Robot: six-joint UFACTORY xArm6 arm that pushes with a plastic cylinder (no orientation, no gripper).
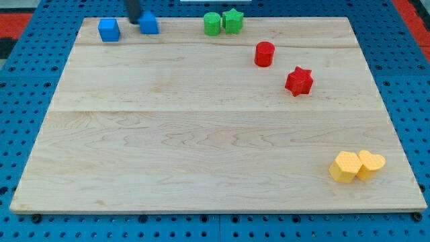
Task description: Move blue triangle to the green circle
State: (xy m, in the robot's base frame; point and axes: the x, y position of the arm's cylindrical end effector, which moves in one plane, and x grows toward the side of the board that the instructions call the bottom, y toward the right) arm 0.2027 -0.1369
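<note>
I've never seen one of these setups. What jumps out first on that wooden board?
Bright little blocks ring a pale wooden board: two yellow blocks touching near the view's bottom right, and a red cylinder and red star at upper right. Along the top edge, a green circle touches a green star, and my tip, a dark rod's end, sits against the left side of the blue triangle, with a blue cube further left.
</note>
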